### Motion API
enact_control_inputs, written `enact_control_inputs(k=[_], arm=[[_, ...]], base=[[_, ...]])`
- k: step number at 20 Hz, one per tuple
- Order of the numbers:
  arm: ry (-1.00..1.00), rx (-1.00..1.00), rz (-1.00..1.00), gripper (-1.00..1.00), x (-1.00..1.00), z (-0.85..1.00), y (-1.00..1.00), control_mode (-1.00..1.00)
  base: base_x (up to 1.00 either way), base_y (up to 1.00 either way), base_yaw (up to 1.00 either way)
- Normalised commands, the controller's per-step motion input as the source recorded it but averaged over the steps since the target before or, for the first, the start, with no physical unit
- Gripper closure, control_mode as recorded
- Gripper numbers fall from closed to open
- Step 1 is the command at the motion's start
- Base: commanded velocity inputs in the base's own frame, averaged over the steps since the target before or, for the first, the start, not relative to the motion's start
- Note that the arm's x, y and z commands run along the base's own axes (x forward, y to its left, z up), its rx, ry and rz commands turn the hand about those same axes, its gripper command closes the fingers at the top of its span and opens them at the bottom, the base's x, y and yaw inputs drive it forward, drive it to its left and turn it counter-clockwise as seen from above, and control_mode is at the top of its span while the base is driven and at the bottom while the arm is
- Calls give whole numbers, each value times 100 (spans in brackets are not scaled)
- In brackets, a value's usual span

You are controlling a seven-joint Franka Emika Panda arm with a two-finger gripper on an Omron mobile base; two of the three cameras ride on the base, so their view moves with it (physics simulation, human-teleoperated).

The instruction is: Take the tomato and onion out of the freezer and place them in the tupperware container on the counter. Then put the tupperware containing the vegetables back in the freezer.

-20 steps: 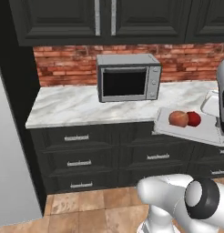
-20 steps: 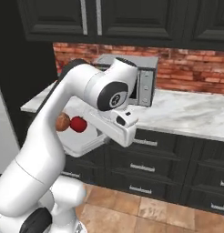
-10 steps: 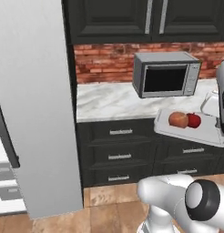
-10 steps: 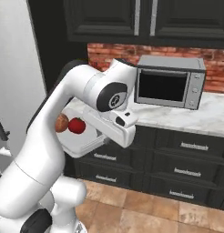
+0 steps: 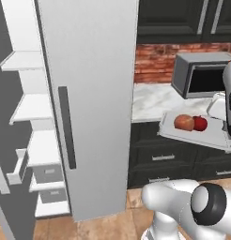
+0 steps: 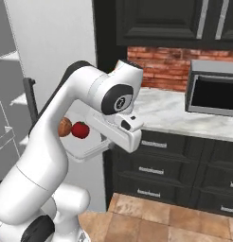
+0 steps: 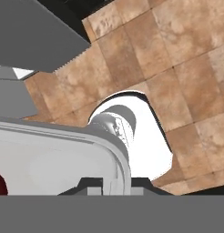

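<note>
The gripper [image 7: 114,182], jaws clamped on the rim of the tupperware container [image 5: 195,136], carries it clear of the counter [image 5: 152,101]; the onion [image 5: 184,123] and tomato [image 5: 200,123] lie touching inside, right of centre in the left base view. Keeping the tray level should stop them rolling. The freezer [image 5: 30,108] shelves stand at far left; a closed door [image 5: 89,93] lies between, and the microwave [image 5: 204,79] stands behind.

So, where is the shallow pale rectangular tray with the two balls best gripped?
Pinch the low end wall of the shallow pale rectangular tray, coming from the end away from the glossy red ball and orange-brown ball, as the gripper does: thin wall, loose balls.
</note>
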Motion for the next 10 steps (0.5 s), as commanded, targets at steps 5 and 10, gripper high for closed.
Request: enact_control_inputs(k=[5, 10], arm=[[0, 0, 0, 100, 0, 0, 0, 100], [0, 0, 0, 100, 0, 0, 0, 100]], base=[[28, 100, -5], [34, 89, -7]])
